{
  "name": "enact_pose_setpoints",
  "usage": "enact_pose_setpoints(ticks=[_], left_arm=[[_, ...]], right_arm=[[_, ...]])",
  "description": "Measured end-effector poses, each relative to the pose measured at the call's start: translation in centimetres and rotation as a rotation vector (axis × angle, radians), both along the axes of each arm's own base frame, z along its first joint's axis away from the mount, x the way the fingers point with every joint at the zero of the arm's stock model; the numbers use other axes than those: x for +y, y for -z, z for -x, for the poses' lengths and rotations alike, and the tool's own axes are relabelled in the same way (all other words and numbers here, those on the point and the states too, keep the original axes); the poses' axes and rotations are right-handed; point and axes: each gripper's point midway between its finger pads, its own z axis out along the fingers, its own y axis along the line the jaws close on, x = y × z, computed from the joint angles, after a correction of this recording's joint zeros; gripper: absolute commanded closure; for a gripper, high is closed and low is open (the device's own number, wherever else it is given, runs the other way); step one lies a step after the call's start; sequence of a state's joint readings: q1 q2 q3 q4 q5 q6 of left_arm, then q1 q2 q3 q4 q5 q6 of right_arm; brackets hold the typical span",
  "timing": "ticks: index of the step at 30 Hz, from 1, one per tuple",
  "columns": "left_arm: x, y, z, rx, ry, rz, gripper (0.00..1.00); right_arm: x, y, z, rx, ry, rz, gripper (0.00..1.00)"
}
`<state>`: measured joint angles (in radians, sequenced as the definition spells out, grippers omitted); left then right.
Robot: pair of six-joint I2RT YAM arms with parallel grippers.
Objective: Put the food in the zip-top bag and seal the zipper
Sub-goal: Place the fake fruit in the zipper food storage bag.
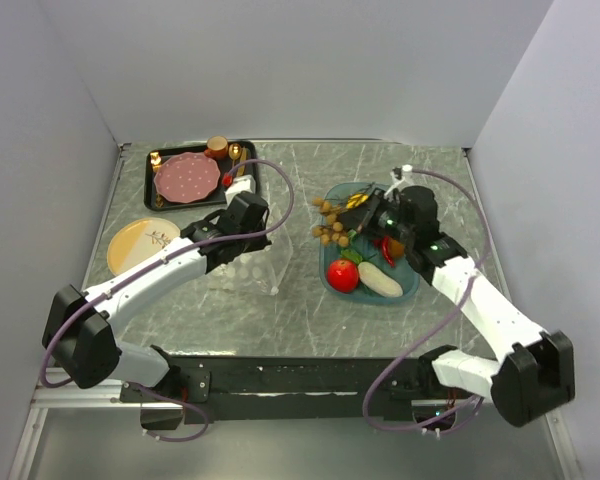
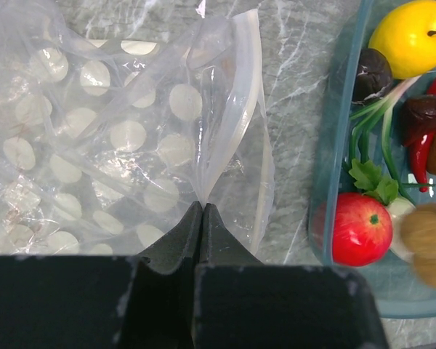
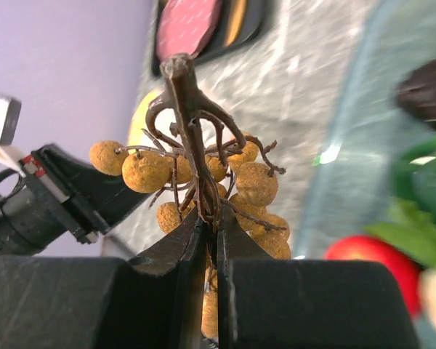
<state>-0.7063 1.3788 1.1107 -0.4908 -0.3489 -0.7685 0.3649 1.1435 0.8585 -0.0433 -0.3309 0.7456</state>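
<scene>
We judge the step in hand to be carrying the nut cluster (image 3: 203,174) over to the bag (image 2: 94,145). The right gripper (image 3: 211,218) is clamped on the cluster's woody stem, with the nuts bunched around and above the fingertips. The left gripper (image 2: 203,207) is pinched tight on a fold of the bag's clear film, close to the zipper (image 2: 243,94), which runs away from the fingertips toward 12 to 1 o'clock.

To do this well, we would keep the pinch on the stem firm. We would bring the cluster in along the line of the mouth, so the twigs do not snag the thin film. We would let go only once the nuts are past the strip. We cannot tell how wide the mouth gapes, so the left side may need to lift its lip higher.

From above, the cluster hangs over the 9 o'clock rim of the tray (image 1: 405,292). The bag lies near, at about 8 o'clock from the cluster. The apple (image 1: 342,274) and the white piece (image 1: 378,280) sit in the tray at 5 o'clock from the cluster.
</scene>
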Motion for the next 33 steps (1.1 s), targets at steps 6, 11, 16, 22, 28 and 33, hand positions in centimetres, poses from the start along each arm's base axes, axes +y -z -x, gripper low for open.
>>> enact_pose_setpoints(ticks=[6, 11, 16, 22, 28, 33], left_arm=[[-0.4, -0.2, 0.0, -0.002, 0.01, 0.018, 0.99], [-0.6, -0.2, 0.1, -0.002, 0.016, 0.02, 0.99], [-0.7, -0.3, 0.2, -0.004, 0.021, 0.024, 0.99], [-0.9, -0.7, 0.3, -0.01, 0.029, 0.032, 0.99], [-1.2, -1.5, 0.1, -0.028, 0.029, 0.043, 0.99], [-0.9, -2.1, -0.1, -0.046, 0.014, 0.043, 0.99]], right_arm=[[4.8, 2.3, 0.2, 0.086, -0.121, -0.073, 0.99], [7.3, 3.9, 0.3, 0.135, -0.18, -0.103, 1.0], [9.0, 4.3, 0.2, 0.152, -0.218, -0.135, 1.0], [10.8, 5.3, -0.9, 0.184, -0.236, -0.157, 1.0], [11.5, 7.3, -1.1, 0.227, -0.232, -0.092, 1.0], [11.2, 8.8, -0.5, 0.245, -0.224, -0.022, 1.0]])
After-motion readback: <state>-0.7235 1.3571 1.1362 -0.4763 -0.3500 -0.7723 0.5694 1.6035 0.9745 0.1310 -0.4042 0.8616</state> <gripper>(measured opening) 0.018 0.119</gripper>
